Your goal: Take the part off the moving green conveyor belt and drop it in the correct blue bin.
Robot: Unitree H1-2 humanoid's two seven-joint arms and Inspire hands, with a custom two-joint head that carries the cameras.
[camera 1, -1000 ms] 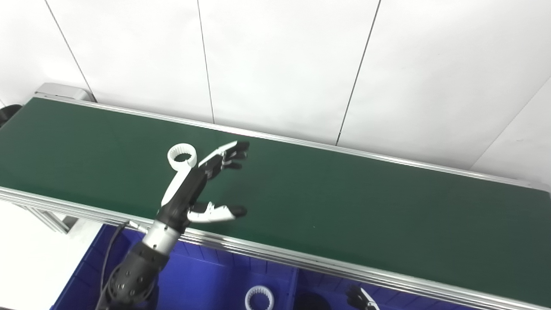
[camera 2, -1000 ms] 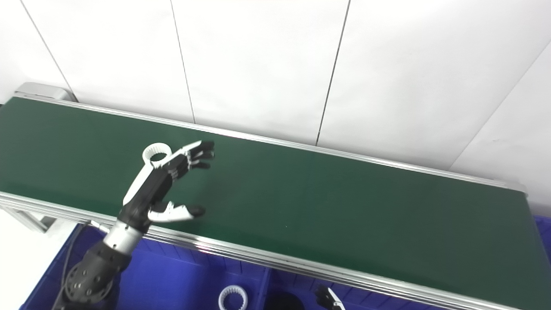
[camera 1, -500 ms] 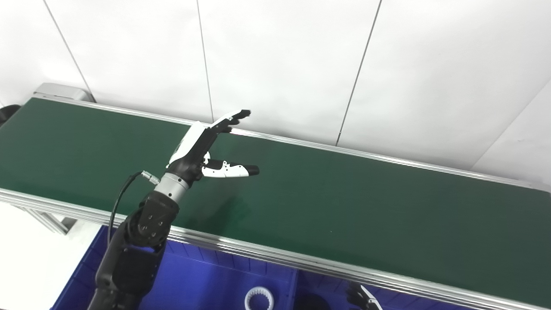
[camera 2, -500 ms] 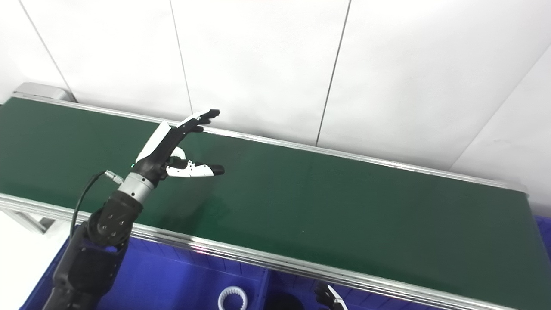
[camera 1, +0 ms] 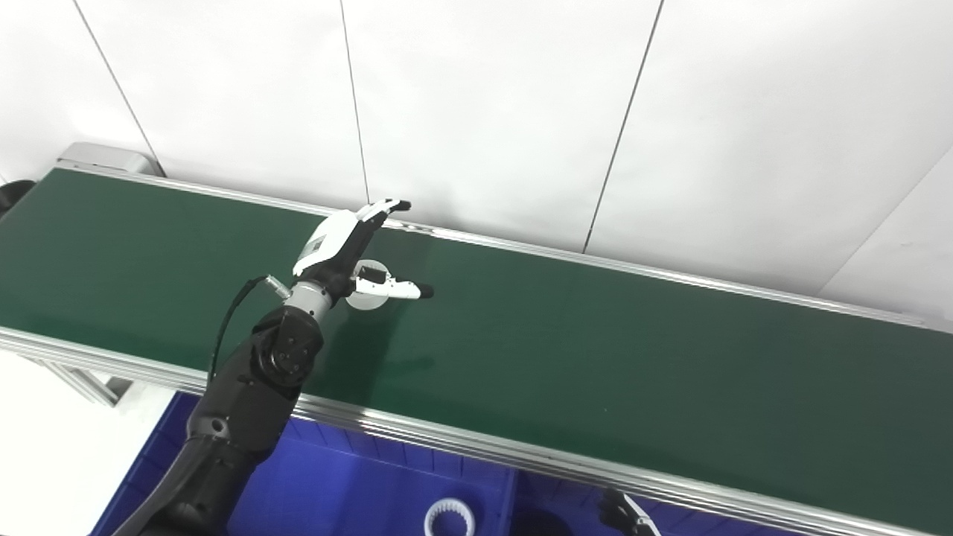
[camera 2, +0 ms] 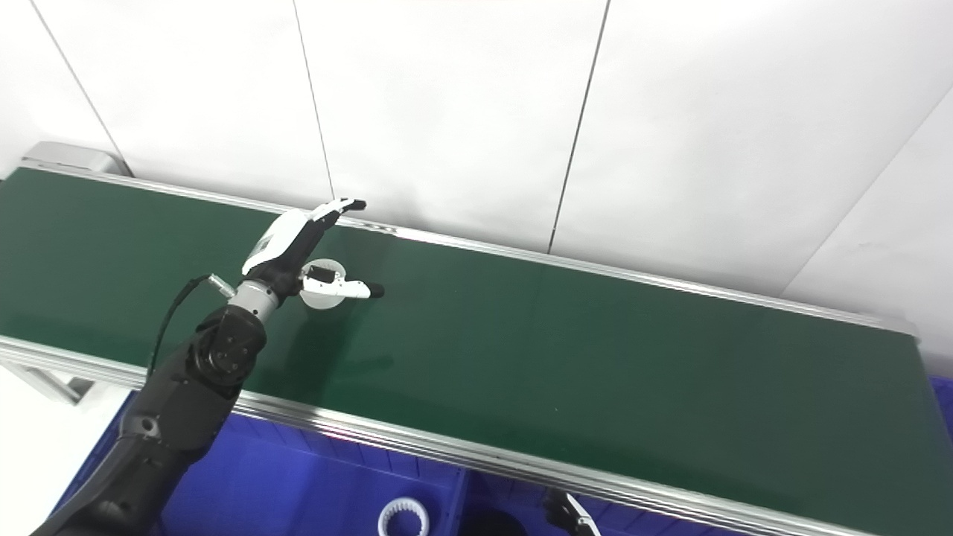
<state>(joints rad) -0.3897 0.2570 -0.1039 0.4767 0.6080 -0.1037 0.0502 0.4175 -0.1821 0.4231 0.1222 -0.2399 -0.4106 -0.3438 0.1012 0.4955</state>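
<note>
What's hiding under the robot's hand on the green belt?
A white ring part lies on the green belt, under the open left hand. The hand covers part of it.

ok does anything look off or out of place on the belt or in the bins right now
Nothing stands out. The white ring part lies flat on the green belt between the open left hand's fingers and thumb, not yet gripped. Another white ring sits in the blue bin.

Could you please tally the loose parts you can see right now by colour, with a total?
White toothed plastic rings: 2, one on the green conveyor belt under the open left hand at, one in the blue plastic bin at.
Black round part: 1, in the bin at the bottom edge.
Total: 3.
</note>
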